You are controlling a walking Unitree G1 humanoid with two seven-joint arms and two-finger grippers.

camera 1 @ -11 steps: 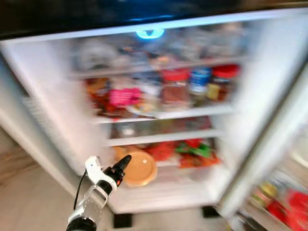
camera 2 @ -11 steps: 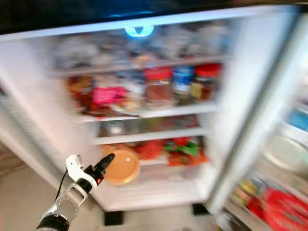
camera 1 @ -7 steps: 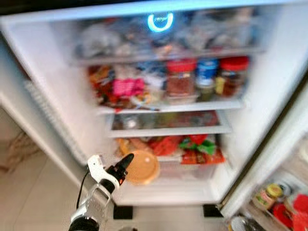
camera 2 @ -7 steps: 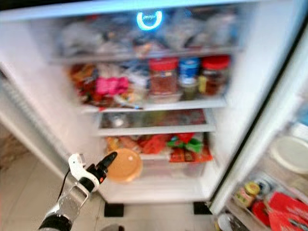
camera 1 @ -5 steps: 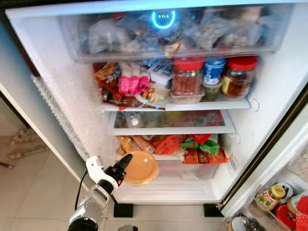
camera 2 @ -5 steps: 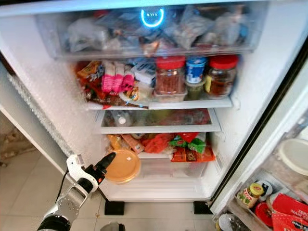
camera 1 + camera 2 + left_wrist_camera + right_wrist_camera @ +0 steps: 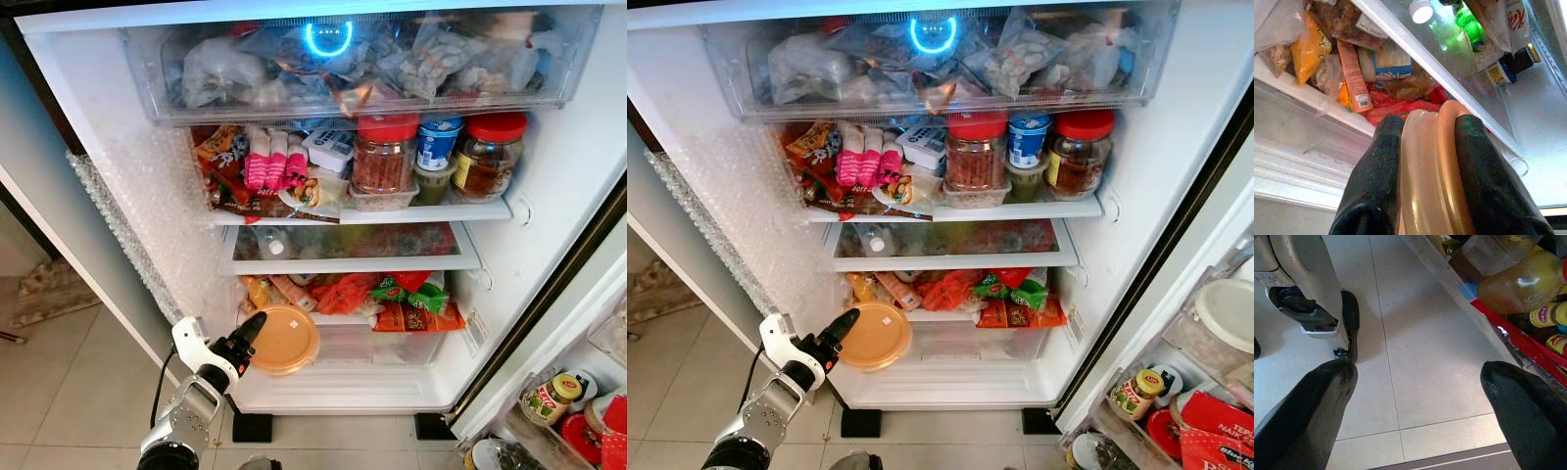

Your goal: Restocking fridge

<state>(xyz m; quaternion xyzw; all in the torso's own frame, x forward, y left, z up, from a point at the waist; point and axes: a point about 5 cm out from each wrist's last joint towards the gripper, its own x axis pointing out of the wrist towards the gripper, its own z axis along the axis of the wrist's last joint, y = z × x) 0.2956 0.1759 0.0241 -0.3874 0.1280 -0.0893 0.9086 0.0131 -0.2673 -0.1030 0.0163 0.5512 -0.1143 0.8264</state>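
Note:
The fridge (image 7: 549,196) stands open in front of me, its shelves packed with food. My left gripper (image 7: 245,338) is low at the fridge's left side and is shut on a round tub with an orange lid (image 7: 284,340). It holds the tub on edge in front of the bottom drawer (image 7: 382,345). In the left wrist view the tub (image 7: 1425,166) sits between both black fingers (image 7: 1376,181), with food packets (image 7: 1352,73) on the shelf just beyond. My right gripper (image 7: 1418,372) hangs open over the tiled floor (image 7: 1420,333).
Three jars (image 7: 384,152) stand on the middle shelf, and bags fill the clear top drawer (image 7: 343,59). The open door at the right holds jars (image 7: 554,397) and bottles (image 7: 1518,284). My foot (image 7: 1317,308) stands on the floor tiles. Bubble wrap (image 7: 127,215) lines the left wall.
The head camera has shifted and the blur has cleared. My left gripper still holds the tub at the same spot before the bottom drawer.

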